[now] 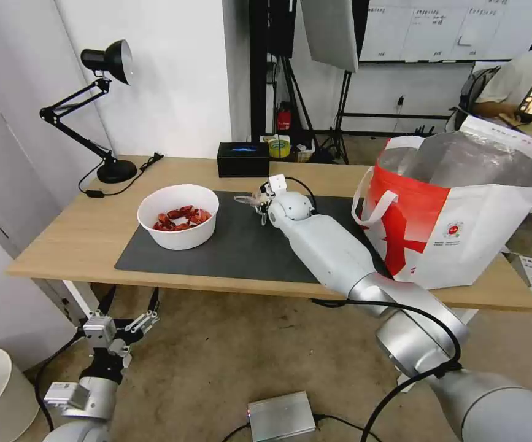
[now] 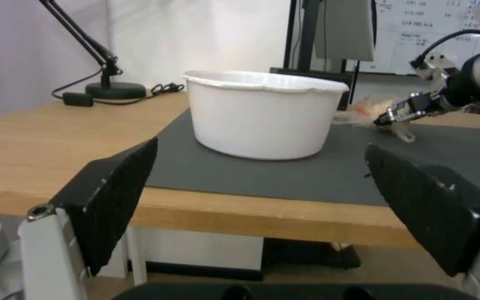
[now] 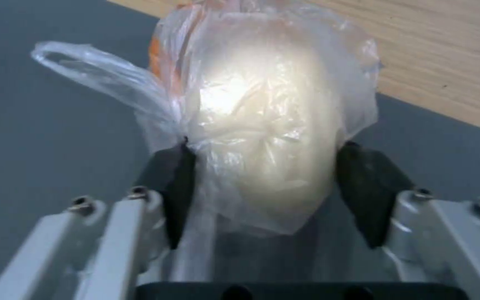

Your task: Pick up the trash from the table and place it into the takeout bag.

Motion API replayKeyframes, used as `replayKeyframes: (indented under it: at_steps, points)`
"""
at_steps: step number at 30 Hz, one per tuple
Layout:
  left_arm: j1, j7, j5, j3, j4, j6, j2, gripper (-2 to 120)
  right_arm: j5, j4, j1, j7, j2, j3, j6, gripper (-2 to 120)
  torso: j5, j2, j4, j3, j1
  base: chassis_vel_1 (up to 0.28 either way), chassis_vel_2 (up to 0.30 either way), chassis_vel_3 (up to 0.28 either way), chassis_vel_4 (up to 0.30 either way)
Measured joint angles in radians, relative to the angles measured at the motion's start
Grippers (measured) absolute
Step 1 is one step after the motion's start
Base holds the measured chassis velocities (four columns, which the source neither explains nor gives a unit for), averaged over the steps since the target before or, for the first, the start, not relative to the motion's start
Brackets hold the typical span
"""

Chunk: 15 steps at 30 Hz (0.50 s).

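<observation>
Right gripper: frame centre, black pads clamped either side of one clear plastic bag with cream bun, over dark grey rectangular mat.
Left gripper: lower left, below long light-wood tabletop, spread wide, nothing held.
Count: one white round bowl of red shells, one white and red foil-lined tote at right.

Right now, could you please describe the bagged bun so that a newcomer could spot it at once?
On the light-wood table, look at the dark grey mat. Near its far edge, the right gripper closes around a clear bag with cream bun. Unlike the white bowl of red shells, it is soft, pale and plastic-wrapped.
</observation>
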Motion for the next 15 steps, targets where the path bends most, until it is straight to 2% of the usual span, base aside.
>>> replayKeyframes:
  at_steps: [6, 8, 9, 12, 15]
  points:
    - [0.006, 0.001, 0.001, 0.000, -0.004, -0.003, -0.005, 100, 0.029, 0.027, -0.003, 0.019, -0.010, -0.004, -0.004, 31, 0.0000, 0.000, 0.0000, 0.000, 0.000, 0.000, 0.000, 0.000, 0.000]
    - [0.007, 0.001, 0.001, 0.001, -0.004, -0.004, -0.005, 100, 0.032, 0.033, -0.003, 0.021, -0.012, -0.006, -0.005, 30, 0.0000, 0.000, 0.0001, 0.000, 0.000, 0.000, 0.000, 0.000, 0.000]
    - [0.007, 0.001, 0.002, 0.001, -0.004, -0.005, -0.006, 100, 0.035, 0.038, -0.004, 0.024, -0.015, -0.007, -0.007, 25, 0.0000, 0.000, 0.0001, 0.000, 0.000, 0.000, 0.000, 0.000, 0.000]
    - [0.009, 0.003, 0.002, 0.002, -0.004, -0.014, -0.007, 100, 0.063, 0.092, -0.007, 0.046, -0.043, -0.023, -0.017, 9, 0.0001, 0.000, 0.0001, 0.000, 0.000, 0.000, 0.000, 0.000, 0.000]
    - [0.009, 0.004, 0.002, 0.004, -0.003, -0.015, -0.006, 100, 0.086, 0.144, -0.013, 0.061, -0.072, -0.036, -0.025, 3, 0.0001, 0.000, 0.0000, 0.000, 0.000, 0.000, 0.000, 0.000, 0.000]
